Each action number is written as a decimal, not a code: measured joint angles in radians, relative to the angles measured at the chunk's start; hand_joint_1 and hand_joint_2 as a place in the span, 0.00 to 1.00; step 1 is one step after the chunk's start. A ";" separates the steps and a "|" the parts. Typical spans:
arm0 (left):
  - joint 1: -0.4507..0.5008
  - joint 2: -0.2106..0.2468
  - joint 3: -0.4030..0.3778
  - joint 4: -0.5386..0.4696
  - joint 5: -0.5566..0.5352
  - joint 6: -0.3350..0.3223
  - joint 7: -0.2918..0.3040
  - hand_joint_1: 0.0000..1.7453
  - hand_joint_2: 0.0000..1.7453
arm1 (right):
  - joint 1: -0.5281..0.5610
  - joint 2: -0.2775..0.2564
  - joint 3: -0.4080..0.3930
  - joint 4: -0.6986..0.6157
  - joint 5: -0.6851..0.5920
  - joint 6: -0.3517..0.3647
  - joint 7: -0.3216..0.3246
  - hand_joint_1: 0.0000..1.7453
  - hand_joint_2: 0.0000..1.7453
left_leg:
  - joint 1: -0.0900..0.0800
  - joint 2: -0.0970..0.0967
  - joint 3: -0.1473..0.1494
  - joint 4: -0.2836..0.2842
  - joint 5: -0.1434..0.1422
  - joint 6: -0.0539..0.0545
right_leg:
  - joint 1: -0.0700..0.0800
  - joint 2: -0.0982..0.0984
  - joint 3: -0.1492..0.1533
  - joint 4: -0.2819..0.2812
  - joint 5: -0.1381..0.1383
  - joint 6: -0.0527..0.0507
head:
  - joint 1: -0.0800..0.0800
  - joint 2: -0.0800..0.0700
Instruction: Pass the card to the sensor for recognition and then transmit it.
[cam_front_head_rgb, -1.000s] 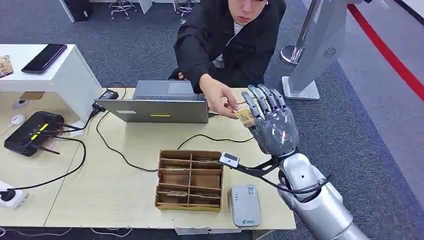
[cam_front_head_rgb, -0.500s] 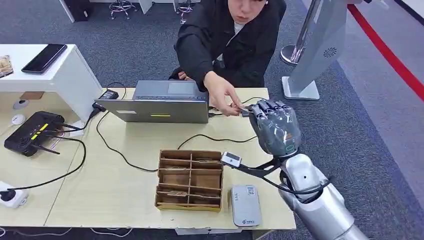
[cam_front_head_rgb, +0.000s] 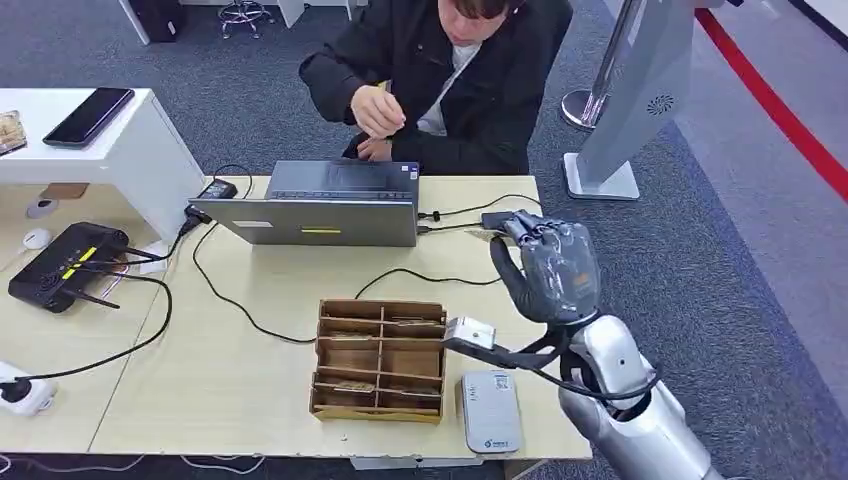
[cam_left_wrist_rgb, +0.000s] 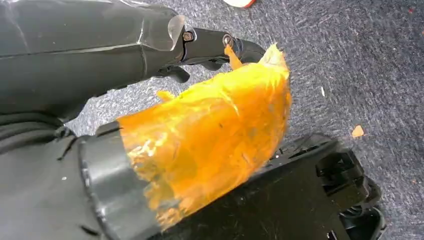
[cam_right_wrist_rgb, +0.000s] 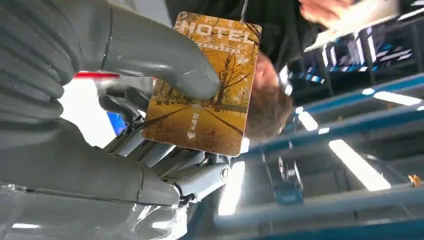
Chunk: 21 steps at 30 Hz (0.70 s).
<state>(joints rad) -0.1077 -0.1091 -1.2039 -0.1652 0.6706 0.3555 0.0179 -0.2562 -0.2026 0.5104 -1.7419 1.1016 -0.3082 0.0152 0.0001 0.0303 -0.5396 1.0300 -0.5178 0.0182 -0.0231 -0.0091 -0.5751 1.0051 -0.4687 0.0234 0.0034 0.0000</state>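
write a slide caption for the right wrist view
Right robot hand grips a golden hotel key card, thumb pressed on its printed face showing an autumn tree-lined road.

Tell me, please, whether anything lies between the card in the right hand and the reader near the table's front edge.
Nothing visible does: the right hand holds the card above bare table, with the reader nearer the front edge, uncovered.

Right arm raised over the table's far right side, right hand (cam_front_head_rgb: 548, 268) fingers curled, thumb (cam_right_wrist_rgb: 165, 62) pinched on a hotel key card (cam_right_wrist_rgb: 205, 85).
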 joint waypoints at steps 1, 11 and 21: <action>0.001 0.000 0.000 0.000 0.004 0.001 -0.003 0.00 0.00 | 0.006 0.000 0.000 -0.008 -0.028 0.013 -0.010 1.00 1.00 | 0.000 0.000 0.000 0.000 0.000 0.000 | 0.000 0.000 0.000 0.000 0.000 0.000 | 0.000 0.000; 0.008 0.000 0.000 0.003 0.036 0.006 -0.021 0.00 0.00 | 0.090 0.003 0.010 -0.061 -0.380 0.177 -0.128 1.00 1.00 | 0.000 0.000 0.000 0.000 0.000 0.000 | 0.000 0.000 0.000 0.000 0.000 0.000 | 0.000 0.000; 0.017 0.000 0.000 0.003 0.055 0.022 -0.037 0.00 0.00 | 0.231 -0.004 0.012 -0.060 -0.624 0.291 -0.244 1.00 1.00 | 0.000 0.000 0.000 0.000 -0.001 0.000 | 0.000 0.000 0.000 0.000 0.000 0.000 | 0.000 0.000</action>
<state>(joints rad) -0.0907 -0.1087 -1.2039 -0.1625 0.7260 0.3777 -0.0195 -0.0247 -0.2064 0.5222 -1.8017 0.4772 -0.0175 -0.2289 0.0002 0.0302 -0.5397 1.0298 -0.5183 0.0178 -0.0231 -0.0092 -0.5752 1.0049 -0.4690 0.0235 0.0034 0.0000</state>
